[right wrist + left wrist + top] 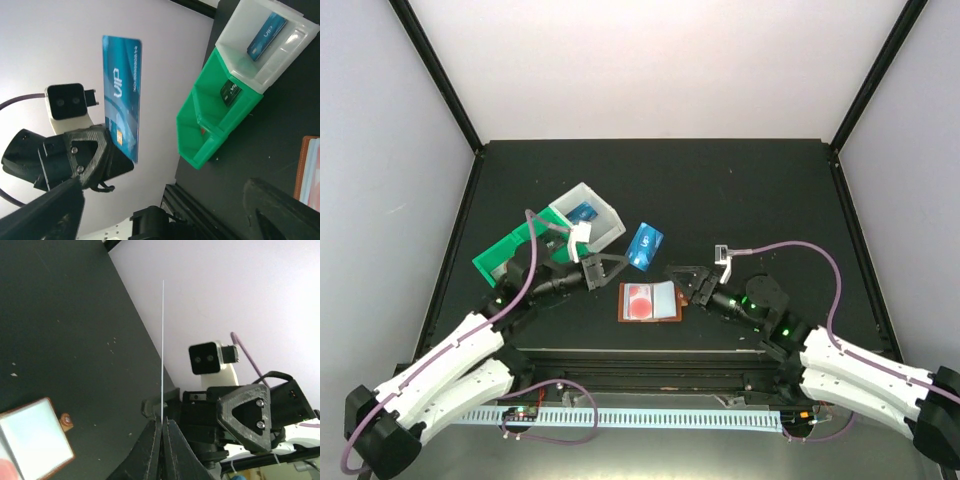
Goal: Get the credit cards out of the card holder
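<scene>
Blue VIP card [121, 100]: pinched by left gripper [162, 426] at one short end, near the chip; held up off the bench [770, 200], between bin tray [200, 150] and card holder [667, 300].
Left gripper state: clamped on the blue VIP card, fingers tight together on it.
Right gripper [683, 281] state: fingers spread wide, nothing in it; just beside the holder's right edge, touching or not I cannot tell.
Card holder: lies open and flat on the bench near the arm bases; red card [640, 300] in the pocket on the left of the top view, not yet out; other pocket looks empty.
Tray contents: second blue card [266, 36] in the white compartment, dark card [230, 93] in a green one.
Risk 1: grip is only at the card's end, on smooth plastic, so it is likely to pivot or slip out on a swing toward the tray.
Risk 2: a release from height or off-centre could hit a tray wall, and the card would land on the bench.
Risk 3: holder looks unpinned — pulling the red card may drag the whole holder.
Card pointing: free short end points away from the left gripper, toward far right in the top view.
Long axis: steeply across the gripper fingers; face toward the right wrist camera, edge-on to the left wrist camera — a thin line there.
</scene>
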You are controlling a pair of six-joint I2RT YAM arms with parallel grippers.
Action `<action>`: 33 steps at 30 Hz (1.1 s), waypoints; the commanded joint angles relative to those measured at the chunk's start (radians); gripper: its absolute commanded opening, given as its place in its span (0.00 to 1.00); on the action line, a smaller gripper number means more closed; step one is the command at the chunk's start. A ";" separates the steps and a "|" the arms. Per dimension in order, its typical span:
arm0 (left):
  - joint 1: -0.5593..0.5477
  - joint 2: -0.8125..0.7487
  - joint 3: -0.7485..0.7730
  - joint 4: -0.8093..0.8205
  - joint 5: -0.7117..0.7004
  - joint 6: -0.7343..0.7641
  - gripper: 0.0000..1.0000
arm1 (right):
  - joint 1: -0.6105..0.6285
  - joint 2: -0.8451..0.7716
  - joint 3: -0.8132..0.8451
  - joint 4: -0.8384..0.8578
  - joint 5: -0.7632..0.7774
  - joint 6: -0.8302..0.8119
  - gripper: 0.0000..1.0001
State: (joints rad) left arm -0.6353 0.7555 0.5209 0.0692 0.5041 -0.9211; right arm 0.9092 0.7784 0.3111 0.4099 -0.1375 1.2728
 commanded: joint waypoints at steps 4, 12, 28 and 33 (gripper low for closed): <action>0.144 0.051 0.214 -0.448 0.080 0.286 0.02 | 0.005 -0.102 0.119 -0.266 -0.002 -0.258 1.00; 0.357 0.179 0.383 -0.680 0.058 0.479 0.02 | 0.005 -0.150 0.132 -0.350 -0.029 -0.334 1.00; 0.531 0.606 0.706 -0.873 -0.111 0.674 0.02 | 0.002 -0.178 0.187 -0.432 0.020 -0.421 1.00; 0.533 0.732 0.777 -0.872 -0.118 0.732 0.01 | 0.002 -0.174 0.210 -0.455 0.034 -0.437 1.00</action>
State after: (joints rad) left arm -0.1104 1.4105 1.2289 -0.7708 0.4191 -0.2626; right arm 0.9089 0.6075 0.4816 -0.0265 -0.1326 0.8688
